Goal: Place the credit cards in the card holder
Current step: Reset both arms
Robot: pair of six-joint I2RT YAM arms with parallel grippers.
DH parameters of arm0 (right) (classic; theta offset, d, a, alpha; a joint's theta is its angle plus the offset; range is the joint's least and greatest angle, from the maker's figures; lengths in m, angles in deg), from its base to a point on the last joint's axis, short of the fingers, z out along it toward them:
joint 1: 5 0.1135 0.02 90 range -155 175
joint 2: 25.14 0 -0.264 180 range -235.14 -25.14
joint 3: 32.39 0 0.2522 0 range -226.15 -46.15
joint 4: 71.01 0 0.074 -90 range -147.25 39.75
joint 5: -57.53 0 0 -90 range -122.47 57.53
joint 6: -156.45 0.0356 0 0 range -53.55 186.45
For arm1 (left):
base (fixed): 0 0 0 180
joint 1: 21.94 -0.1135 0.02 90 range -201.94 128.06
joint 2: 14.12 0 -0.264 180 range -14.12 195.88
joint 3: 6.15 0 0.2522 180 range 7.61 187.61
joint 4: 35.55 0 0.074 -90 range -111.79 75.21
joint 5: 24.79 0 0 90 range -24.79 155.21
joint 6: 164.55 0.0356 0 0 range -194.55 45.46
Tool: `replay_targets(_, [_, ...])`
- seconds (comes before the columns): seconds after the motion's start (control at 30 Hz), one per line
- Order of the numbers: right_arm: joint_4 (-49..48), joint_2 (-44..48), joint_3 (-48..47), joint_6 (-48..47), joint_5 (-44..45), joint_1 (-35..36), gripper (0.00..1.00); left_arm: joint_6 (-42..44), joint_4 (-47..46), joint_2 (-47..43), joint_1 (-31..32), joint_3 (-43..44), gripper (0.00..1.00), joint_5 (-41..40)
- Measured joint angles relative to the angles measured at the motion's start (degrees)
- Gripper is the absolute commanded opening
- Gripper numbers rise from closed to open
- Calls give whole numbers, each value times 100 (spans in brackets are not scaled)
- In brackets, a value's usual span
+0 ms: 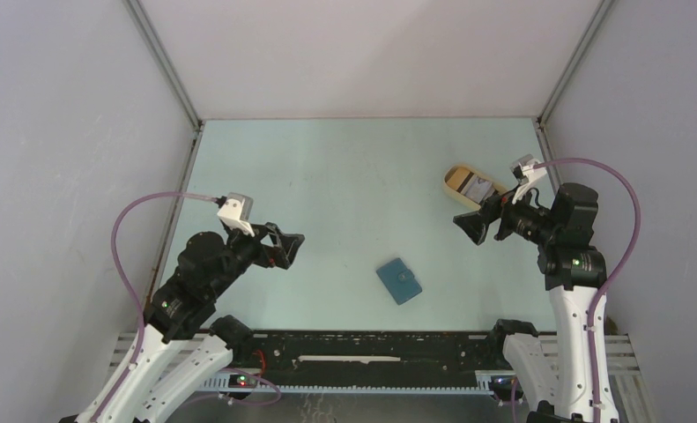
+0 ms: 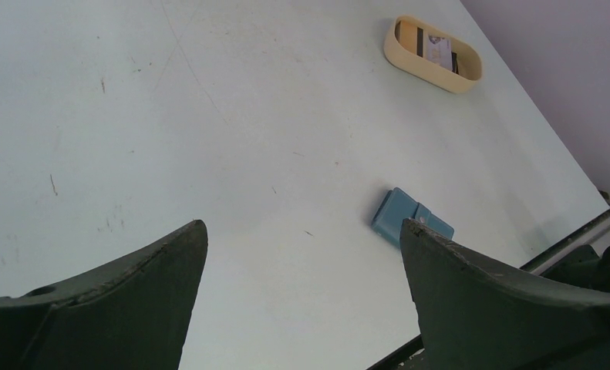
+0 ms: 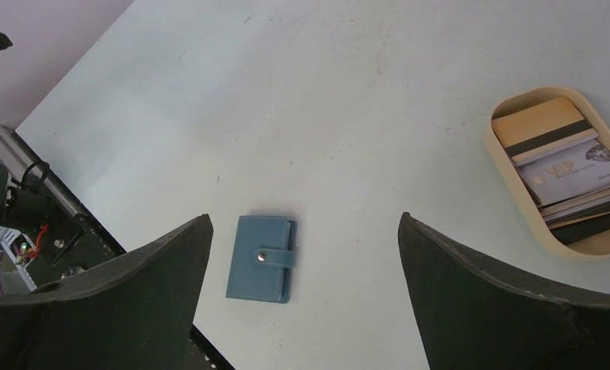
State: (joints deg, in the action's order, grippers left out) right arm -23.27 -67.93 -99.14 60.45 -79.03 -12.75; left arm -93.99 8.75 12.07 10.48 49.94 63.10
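Card holder near front edge of table, tray near right edge

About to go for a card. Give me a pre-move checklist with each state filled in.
1. Left fingers open and empty: ok.
2. Right fingers open and empty: ok.
3. Wallet open to take cards: not ok, snapped shut, lying flat.
4. Cards in sight: ok, stacked in the tray.
5. Wallet apart from tray: ok.
6. Card count: cannot tell, they overlap.
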Motion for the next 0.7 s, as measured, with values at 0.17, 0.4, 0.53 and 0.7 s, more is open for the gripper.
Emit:
replay_targets(0.17, [-7,0,0,2,0,0,100,0,2,0,0,0,100,7])
replay_targets(0.4, [-17,0,0,13,0,0,100,0,2,0,0,0,100,85])
replay_targets(0.53, [-20,0,0,17,0,0,100,0,2,0,0,0,100,87])
replay_targets(0.7, [-35,-2,0,17,2,0,100,0,2,0,0,0,100,87])
